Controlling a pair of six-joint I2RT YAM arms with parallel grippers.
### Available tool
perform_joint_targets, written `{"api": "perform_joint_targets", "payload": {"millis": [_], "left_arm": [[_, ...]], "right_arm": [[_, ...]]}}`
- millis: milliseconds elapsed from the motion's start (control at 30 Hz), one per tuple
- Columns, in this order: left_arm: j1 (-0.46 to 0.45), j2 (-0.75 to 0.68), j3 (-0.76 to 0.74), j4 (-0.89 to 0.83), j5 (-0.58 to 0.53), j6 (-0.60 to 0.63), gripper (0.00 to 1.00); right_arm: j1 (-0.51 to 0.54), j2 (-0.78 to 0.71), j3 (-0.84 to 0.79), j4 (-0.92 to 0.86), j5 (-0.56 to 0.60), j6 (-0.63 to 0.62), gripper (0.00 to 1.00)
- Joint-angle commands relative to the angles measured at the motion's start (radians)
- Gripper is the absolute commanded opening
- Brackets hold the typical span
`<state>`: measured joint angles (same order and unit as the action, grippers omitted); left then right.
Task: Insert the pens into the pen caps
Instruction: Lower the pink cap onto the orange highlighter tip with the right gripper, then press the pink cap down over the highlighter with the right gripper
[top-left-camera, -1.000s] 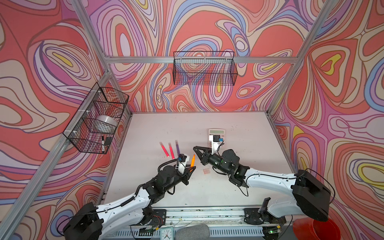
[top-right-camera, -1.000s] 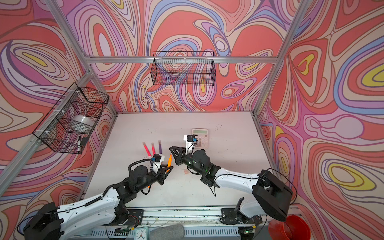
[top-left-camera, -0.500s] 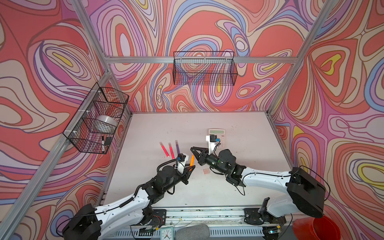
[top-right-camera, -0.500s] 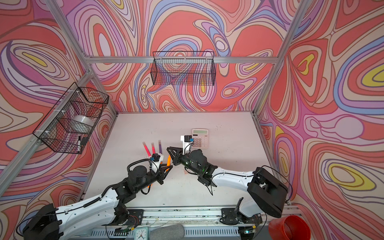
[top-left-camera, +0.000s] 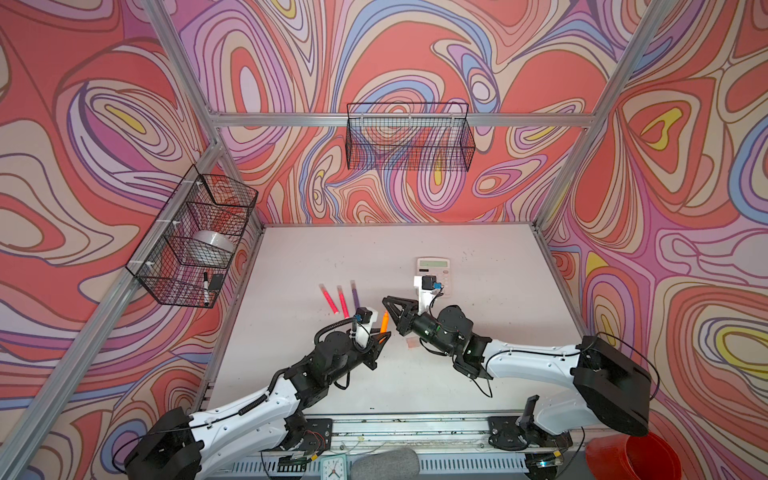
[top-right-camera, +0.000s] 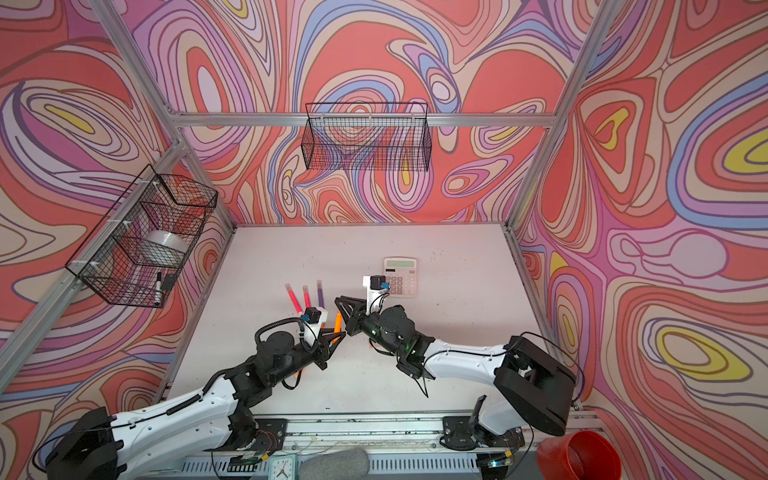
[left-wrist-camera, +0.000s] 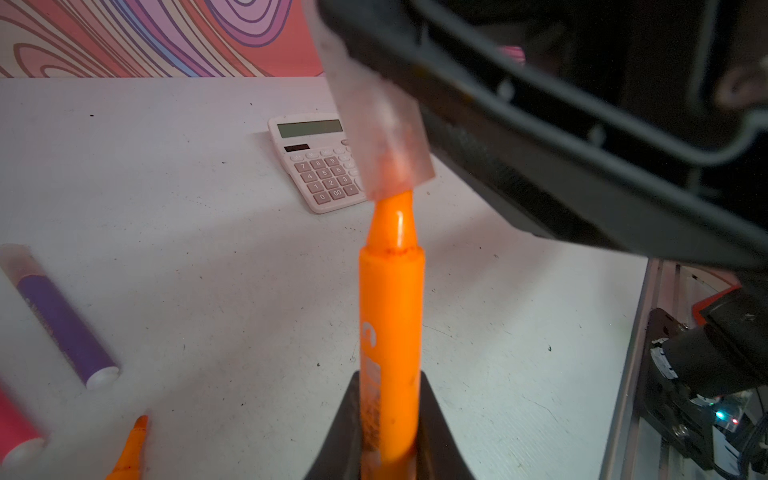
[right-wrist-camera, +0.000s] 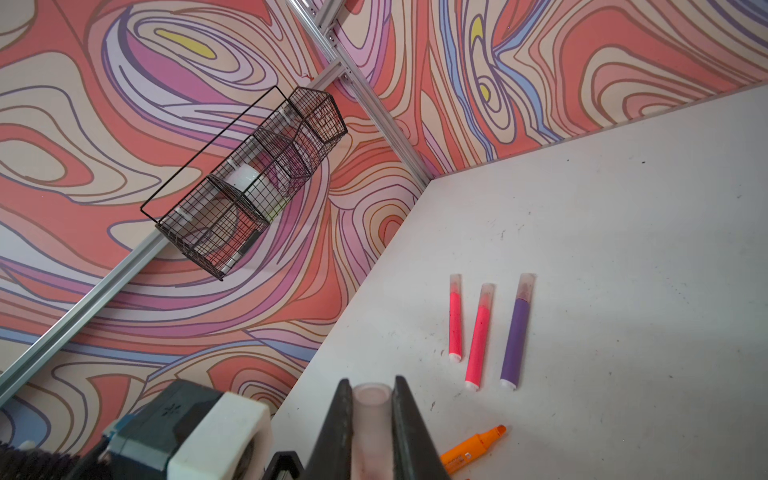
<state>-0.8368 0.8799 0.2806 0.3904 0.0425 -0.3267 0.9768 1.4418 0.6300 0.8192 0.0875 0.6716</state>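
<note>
The orange pen (left-wrist-camera: 390, 316) stands tip-up in the left hand (left-wrist-camera: 388, 388), whose jaws are closed on its lower barrel. It is held clear above the tabletop (top-left-camera: 291, 270), near the middle of it in both top views. Its tapered tip sits at the mouth of a pale translucent cap (left-wrist-camera: 382, 137). An orange tint through the cap's lower end suggests the tip is only just inside. The cap is clamped between the closed jaws of the right hand (right-wrist-camera: 371, 384), which reaches in from the opposite side. In the left wrist view the cap leans off the pen's line instead of sitting straight over it.

By my reading, the step in hand is mating this pen with this cap: they are in contact but not yet seated. The next move calls for bringing the cap's axis into line with the barrel. The two then need pressing together along that line until the cap's rim meets the pen's shoulder. Pushing while the cap is tilted could jam the tip against the cap's wall or lever the pen in its grip.

Farther out, a pink pen (right-wrist-camera: 455, 320), a second pink pen (right-wrist-camera: 478, 336) and a purple pen (right-wrist-camera: 515, 332) lie side by side on the tabletop, each already capped. A loose orange pen (right-wrist-camera: 473, 451) lies uncapped near the hands. What looks like a spare cap (top-left-camera: 411, 341) rests beside the right arm. A calculator (top-left-camera: 434, 270) sits beyond them.
</note>
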Motion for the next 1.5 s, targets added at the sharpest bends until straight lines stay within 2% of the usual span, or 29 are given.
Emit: {"api": "perform_joint_targets", "payload": {"millis": [0, 200, 400, 433, 600, 667, 867, 1000, 1100, 1300, 1467], "left_arm": [[0.013, -0.043, 0.081, 0.066, 0.006, -0.013, 0.0], [0.022, -0.069, 0.114, 0.056, 0.044, -0.013, 0.0], [0.033, -0.105, 0.112, 0.056, 0.061, -0.023, 0.0], [0.033, -0.11, 0.109, 0.059, 0.065, -0.022, 0.0], [0.033, -0.132, 0.096, 0.062, 0.101, 0.013, 0.0], [0.034, -0.137, 0.092, 0.054, 0.111, 0.029, 0.0], [0.033, -0.14, 0.064, 0.03, 0.114, 0.087, 0.0], [0.034, -0.123, 0.05, 0.042, 0.167, 0.13, 0.0], [0.034, -0.104, 0.037, 0.062, 0.222, 0.158, 0.0], [0.033, -0.088, 0.002, 0.114, 0.242, 0.185, 0.0], [0.033, -0.069, 0.004, 0.105, 0.221, 0.196, 0.0]], "right_arm": [[0.03, 0.0, -0.053, 0.028, -0.042, -0.041, 0.08], [0.051, -0.014, -0.099, 0.103, -0.062, -0.085, 0.12], [0.051, -0.023, -0.124, 0.132, -0.084, -0.09, 0.2], [0.051, -0.022, -0.124, 0.13, -0.083, -0.091, 0.23], [0.052, -0.043, -0.138, 0.105, -0.041, -0.091, 0.52], [0.051, -0.075, -0.153, 0.084, -0.01, -0.095, 0.6], [0.05, -0.217, -0.165, -0.012, 0.003, -0.17, 0.71], [0.051, -0.31, -0.164, -0.03, -0.037, -0.188, 0.73], [0.051, -0.34, -0.141, -0.049, -0.04, -0.175, 0.69], [0.05, -0.286, -0.021, -0.218, 0.072, -0.133, 0.58], [0.05, -0.242, 0.018, -0.21, 0.027, -0.13, 0.51]]}}
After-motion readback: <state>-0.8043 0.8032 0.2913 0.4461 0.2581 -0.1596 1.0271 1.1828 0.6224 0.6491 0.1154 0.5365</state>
